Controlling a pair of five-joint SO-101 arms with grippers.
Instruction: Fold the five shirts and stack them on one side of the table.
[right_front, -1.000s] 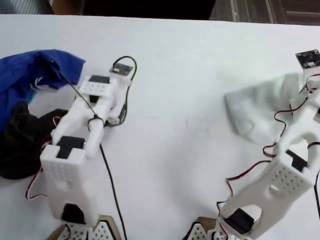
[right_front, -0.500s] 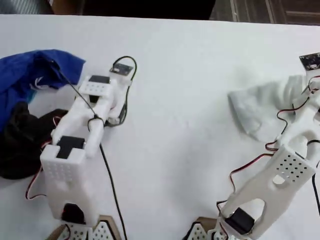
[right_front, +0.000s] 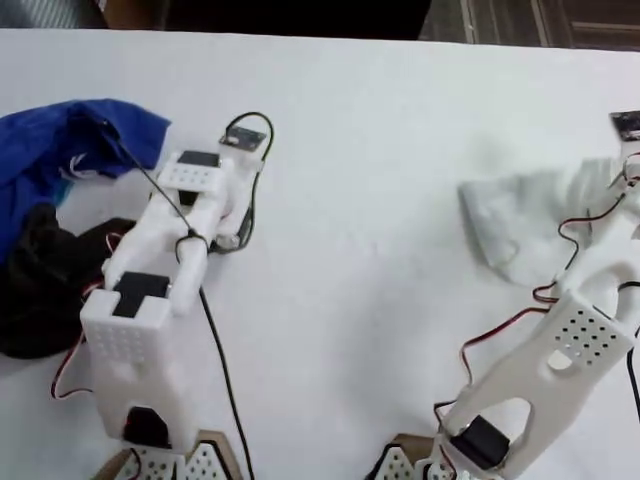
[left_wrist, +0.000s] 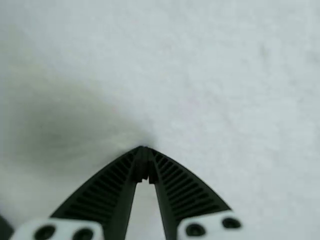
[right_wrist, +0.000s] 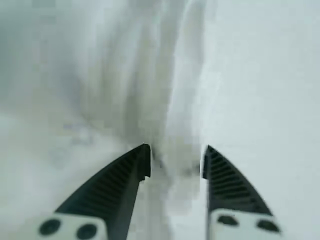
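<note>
Two arms work a table strewn with laundry. In the upper left of the high view lies the upper shirt, bunched. The lower shirt sits just below it at the left edge, touching it. The left arm stretches up from the bottom edge just right of that pair. The left gripper points down at bare tabletop. The third shirt lies at the right, well apart from the others. The right arm comes up from the lower right and overlaps this shirt's right side. A ridge of its cloth lies between the fingers of the right gripper.
</note>
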